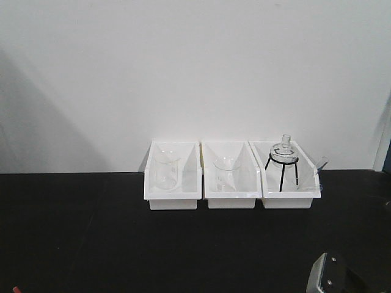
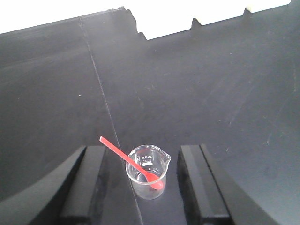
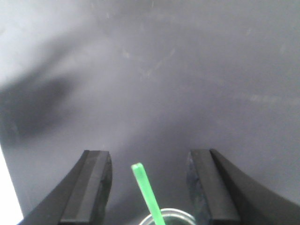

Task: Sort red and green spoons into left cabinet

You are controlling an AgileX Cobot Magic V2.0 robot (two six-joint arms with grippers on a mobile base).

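- Left fingers (image 2: pixel 89 187) wide, above and short of a beaker (image 2: pixel 140 185); red spoon (image 2: pixel 123 157) bowl-down inside, handle leaning far-left.
- Right fingers (image 3: pixel 91 187) wide around green spoon (image 3: pixel 146 190), handle tipped slightly left.
- Black desk (image 2: pixel 211 93); white bins (image 1: pixel 232 177), white wall (image 1: pixel 183 61).

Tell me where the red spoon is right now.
Left wrist view: the red spoon stands bowl-down in a small glass beaker on the black table, below and beyond the fingers of the open left gripper, handle leaning up-left.
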